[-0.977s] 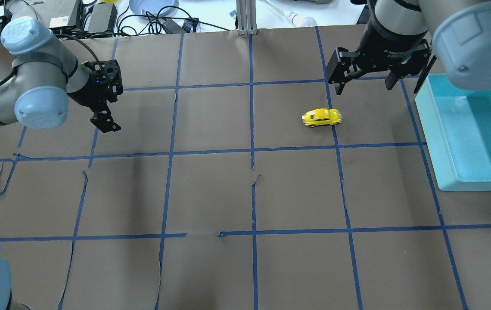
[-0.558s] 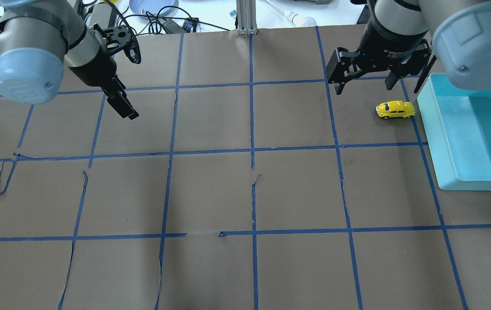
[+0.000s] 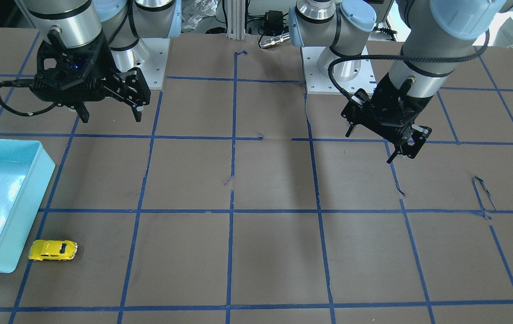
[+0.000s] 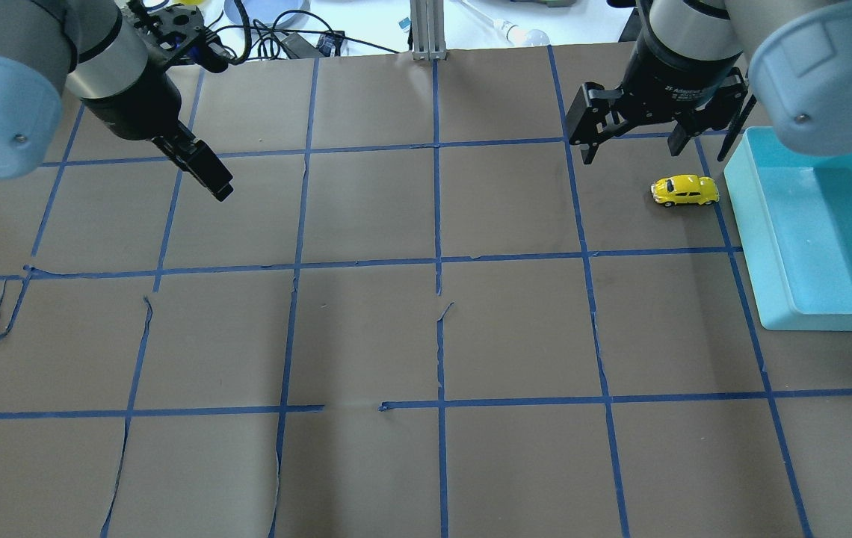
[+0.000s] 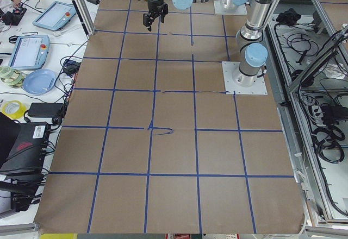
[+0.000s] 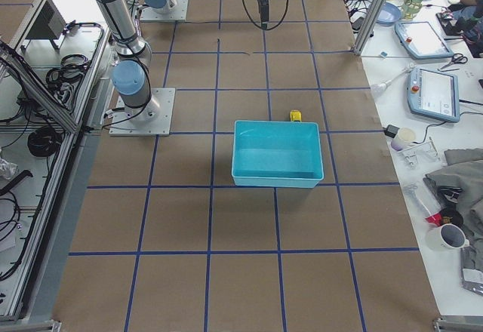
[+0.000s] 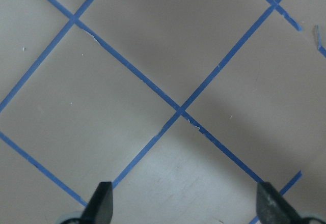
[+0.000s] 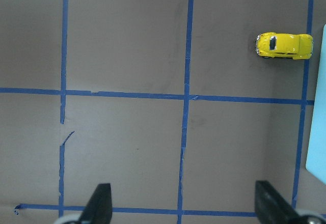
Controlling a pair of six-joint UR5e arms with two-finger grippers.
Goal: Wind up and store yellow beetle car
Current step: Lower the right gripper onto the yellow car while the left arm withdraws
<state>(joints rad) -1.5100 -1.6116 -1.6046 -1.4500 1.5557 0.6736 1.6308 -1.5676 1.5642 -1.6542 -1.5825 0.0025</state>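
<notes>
The yellow beetle car point(image 4: 685, 190) stands on its wheels on the brown table, right beside the left wall of the teal bin point(image 4: 744, 224); I cannot tell if they touch. It also shows in the front view point(image 3: 53, 250) and in the right wrist view point(image 8: 283, 46). My right gripper point(image 4: 631, 153) is open and empty, hovering high over the table on my side of the car. My left gripper point(image 4: 220, 193) is open and empty, raised over the far left of the table; its wrist view shows only bare table between its fingers point(image 7: 102, 201).
The teal bin point(image 3: 40, 180) is empty and lies on the right part of the table. Blue tape lines form a grid on the brown paper. A metal post point(image 4: 426, 30), cables and a blue plate point(image 4: 265, 11) lie beyond the far edge.
The car rolled right from near the table's middle to the bin's side and stopped there. My left arm rose and drew back toward my base. The right gripper stayed put.
</notes>
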